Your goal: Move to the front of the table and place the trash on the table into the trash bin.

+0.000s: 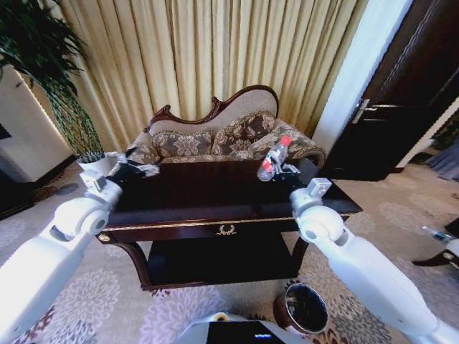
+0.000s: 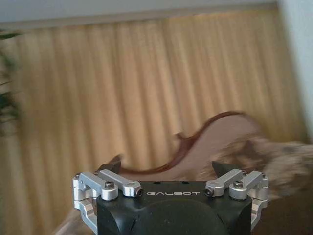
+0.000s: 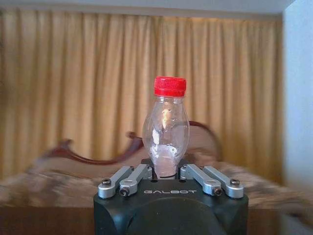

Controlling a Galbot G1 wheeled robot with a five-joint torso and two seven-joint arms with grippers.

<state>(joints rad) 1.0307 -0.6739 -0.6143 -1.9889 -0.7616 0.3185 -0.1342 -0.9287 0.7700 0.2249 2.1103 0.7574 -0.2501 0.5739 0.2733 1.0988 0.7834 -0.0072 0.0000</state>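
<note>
- Holding: right gripper (image 1: 281, 170), fingers clamped on the clear plastic bottle (image 1: 273, 158), raised above the tabletop (image 1: 208, 193).
- Waiting: left gripper (image 1: 133, 170), fingers spread, nothing held.
- Remaining: trash bin (image 1: 301, 309) on floor, bottle not yet dropped.

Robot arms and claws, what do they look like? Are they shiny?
Both arms are smooth, glossy white tubes with round ball-like joints. Near each wrist sits a small grey box. The left gripper has a black block body with "GALBOT" printed in pale letters, silver metal links with dark screws, and dark pointed fingertips. The right gripper has the same black body, lettering and silver links.
</note>
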